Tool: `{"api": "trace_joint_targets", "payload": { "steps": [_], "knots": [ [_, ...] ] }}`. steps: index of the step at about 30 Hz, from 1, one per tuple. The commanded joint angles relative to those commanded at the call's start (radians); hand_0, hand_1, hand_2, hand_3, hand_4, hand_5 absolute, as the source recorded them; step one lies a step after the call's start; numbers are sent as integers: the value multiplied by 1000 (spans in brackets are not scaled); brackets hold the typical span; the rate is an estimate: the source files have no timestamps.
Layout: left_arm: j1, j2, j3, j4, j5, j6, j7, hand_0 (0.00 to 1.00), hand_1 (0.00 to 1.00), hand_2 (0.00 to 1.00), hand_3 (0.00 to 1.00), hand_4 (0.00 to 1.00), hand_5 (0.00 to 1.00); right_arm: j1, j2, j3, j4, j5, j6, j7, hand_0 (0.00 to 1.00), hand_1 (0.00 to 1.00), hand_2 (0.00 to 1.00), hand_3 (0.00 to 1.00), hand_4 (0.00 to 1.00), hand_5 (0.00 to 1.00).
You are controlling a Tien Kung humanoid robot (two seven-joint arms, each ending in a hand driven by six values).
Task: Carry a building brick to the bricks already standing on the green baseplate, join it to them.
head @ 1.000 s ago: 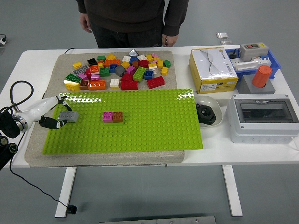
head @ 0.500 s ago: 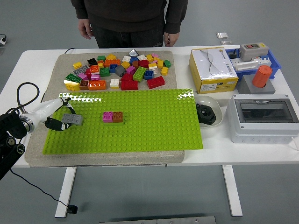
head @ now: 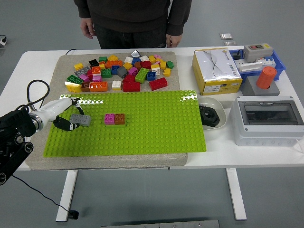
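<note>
Gripping the grey brick (head: 80, 119) in my left hand (head: 65, 116), fingers clamped on it, I hold it over the green baseplate (head: 156, 128), left of the pink brick (head: 109, 118) and orange-brown brick (head: 119, 118) joined there. Loose bricks (head: 121, 71) lie beyond on the mat; a person (head: 133, 21) stands behind.

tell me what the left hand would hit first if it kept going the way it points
Most likely the pink brick joined to the orange-brown brick on the green baseplate; the left hand, holding a grey brick, points right toward them.
</note>
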Motion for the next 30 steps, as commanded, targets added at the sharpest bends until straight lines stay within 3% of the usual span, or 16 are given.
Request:
{"api": "trace_joint_targets", "payload": {
  "steps": [5,10,19,30],
  "knots": [
    [-7,-9,-8,-23,-18,-31,34,962,998,983,424,702,2,1,-1,0,0,1,0,0,656,645,768,840,815,998],
    [1,-35,-49,-40,-14,-65,77,966,998,988,422,707,2,0,-1,2,0,0,-1,1,656,644,766,841,815,998],
    [21,-103,-126,-55,20,-100,129,973,998,989,422,712,2,-4,-3,10,1,-5,-1,3,656,644,763,840,815,998],
    [39,-136,-169,-53,37,-149,185,974,998,989,417,723,2,-6,-3,19,1,-13,-1,4,655,643,762,837,816,998]
  ]
}}
